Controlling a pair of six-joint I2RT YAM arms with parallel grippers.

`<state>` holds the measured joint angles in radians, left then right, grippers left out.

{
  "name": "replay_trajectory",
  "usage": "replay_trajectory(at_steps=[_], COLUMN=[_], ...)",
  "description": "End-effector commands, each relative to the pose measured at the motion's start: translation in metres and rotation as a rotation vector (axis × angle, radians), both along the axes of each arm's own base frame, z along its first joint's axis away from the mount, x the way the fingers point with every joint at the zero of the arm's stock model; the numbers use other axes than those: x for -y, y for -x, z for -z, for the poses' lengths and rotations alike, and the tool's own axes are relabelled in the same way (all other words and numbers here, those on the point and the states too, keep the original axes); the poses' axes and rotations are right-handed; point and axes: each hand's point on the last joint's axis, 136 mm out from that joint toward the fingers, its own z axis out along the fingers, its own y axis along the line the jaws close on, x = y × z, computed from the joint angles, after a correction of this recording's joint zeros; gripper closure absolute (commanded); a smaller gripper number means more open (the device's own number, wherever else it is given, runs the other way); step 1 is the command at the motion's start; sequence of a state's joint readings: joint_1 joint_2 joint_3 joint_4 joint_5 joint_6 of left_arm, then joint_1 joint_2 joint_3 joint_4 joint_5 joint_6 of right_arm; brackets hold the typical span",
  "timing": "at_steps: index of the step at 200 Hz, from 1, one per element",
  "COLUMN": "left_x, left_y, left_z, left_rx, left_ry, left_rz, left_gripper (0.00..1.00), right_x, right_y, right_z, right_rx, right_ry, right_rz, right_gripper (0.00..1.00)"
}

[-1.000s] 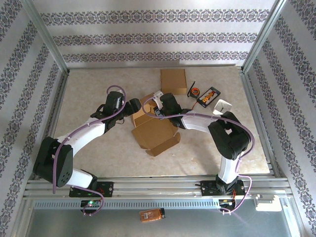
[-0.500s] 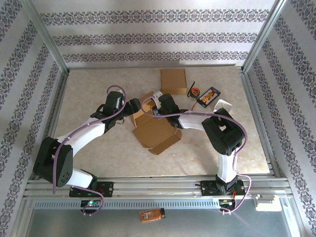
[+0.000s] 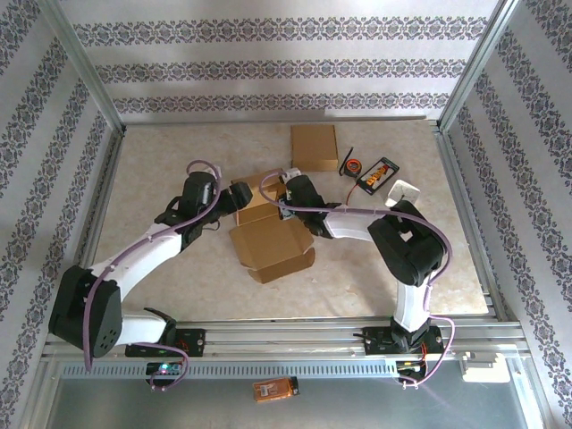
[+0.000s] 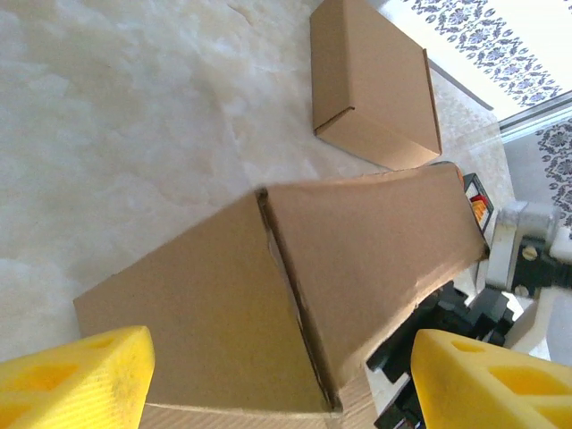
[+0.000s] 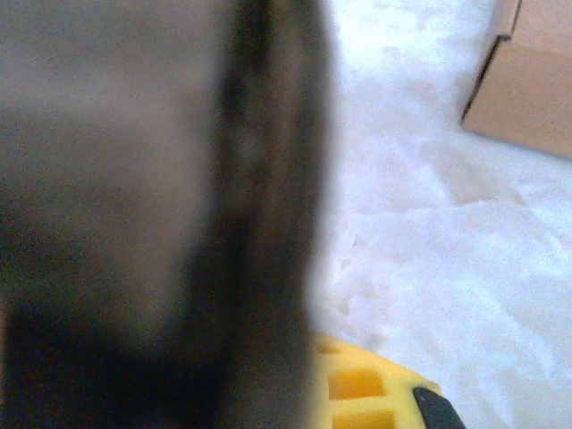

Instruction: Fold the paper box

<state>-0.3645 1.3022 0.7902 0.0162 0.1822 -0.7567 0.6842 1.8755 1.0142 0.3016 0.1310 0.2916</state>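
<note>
As I count from overhead: two cardboard boxes, two end effectors. The half-folded paper box (image 3: 268, 237) lies mid-table (image 3: 161, 161), with bare surface to its left and near side. The closed box (image 3: 314, 147) sits by the far edge. The left end effector (image 3: 238, 194), fingers apart, straddles the paper box's left wall. The right end effector (image 3: 288, 186), fingers together, is at its far-right corner; I cannot tell whether it pinches cardboard.

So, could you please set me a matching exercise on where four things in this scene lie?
1. open paper box
2. closed box
3. black case
4. orange device

A. on the grey ledge, off the table
B. far side of the table, flaps shut
C. middle of the table
D. right of the closed box

Pairs: 1-C, 2-B, 3-D, 4-A
</note>
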Motion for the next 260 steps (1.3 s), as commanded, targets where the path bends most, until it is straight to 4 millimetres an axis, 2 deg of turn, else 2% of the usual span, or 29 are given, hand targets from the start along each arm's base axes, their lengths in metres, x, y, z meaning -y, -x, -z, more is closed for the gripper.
replay_trajectory(at_steps=[1, 20, 32, 69, 89, 107, 129, 144, 160, 182, 208, 230, 260], left_x=[0.000, 0.001, 0.002, -0.007, -0.014, -0.018, -0.010, -0.005, -0.004, 0.001, 0.006, 0.008, 0.011], left_y=[0.001, 0.000, 0.000, 0.001, -0.003, -0.011, -0.022, -0.025, -0.025, -0.024, -0.023, -0.023, -0.024], left_z=[0.002, 0.010, 0.008, -0.024, -0.029, -0.024, -0.013, -0.002, 0.009, 0.013, 0.016, 0.015, 0.010], left_rx=[0.006, -0.010, -0.005, 0.094, 0.103, 0.076, 0.028, -0.007, -0.023, -0.017, -0.030, -0.026, -0.013], left_ry=[0.032, 0.040, 0.046, 0.043, 0.046, 0.058, 0.072, 0.085, 0.095, 0.129, 0.136, 0.139, 0.143], left_rz=[-0.006, -0.005, -0.008, -0.036, -0.085, -0.113, -0.084, -0.068, -0.072, -0.057, -0.028, -0.008, 0.006], left_gripper=[0.24, 0.24, 0.24, 0.18, 0.13, 0.10, 0.09, 0.13, 0.24, 0.33, 0.34, 0.34, 0.34], right_x=[0.008, 0.001, -0.005, -0.010, -0.008, -0.005, -0.004, -0.004, -0.005, -0.009, -0.010, -0.001, 0.004], right_y=[0.019, 0.015, 0.013, 0.011, 0.015, 0.018, 0.021, 0.022, 0.024, 0.027, 0.027, 0.020, 0.010], right_z=[0.024, 0.033, 0.033, 0.026, 0.024, 0.020, 0.019, 0.017, 0.015, 0.010, -0.001, -0.010, -0.020], right_rx=[-0.048, -0.060, -0.047, -0.001, 0.016, 0.030, 0.034, 0.038, 0.044, 0.060, 0.096, 0.136, 0.176], right_ry=[0.033, 0.040, 0.039, 0.061, 0.082, 0.094, 0.100, 0.097, 0.094, 0.092, 0.099, 0.130, 0.156], right_rz=[0.048, 0.030, 0.012, -0.010, -0.022, -0.029, -0.038, -0.040, -0.056, -0.097, -0.126, -0.084, -0.059], right_gripper=[1.00, 1.00, 1.00, 1.00, 1.00, 1.00, 1.00, 0.99, 0.96, 0.93, 0.86, 0.73, 0.68])
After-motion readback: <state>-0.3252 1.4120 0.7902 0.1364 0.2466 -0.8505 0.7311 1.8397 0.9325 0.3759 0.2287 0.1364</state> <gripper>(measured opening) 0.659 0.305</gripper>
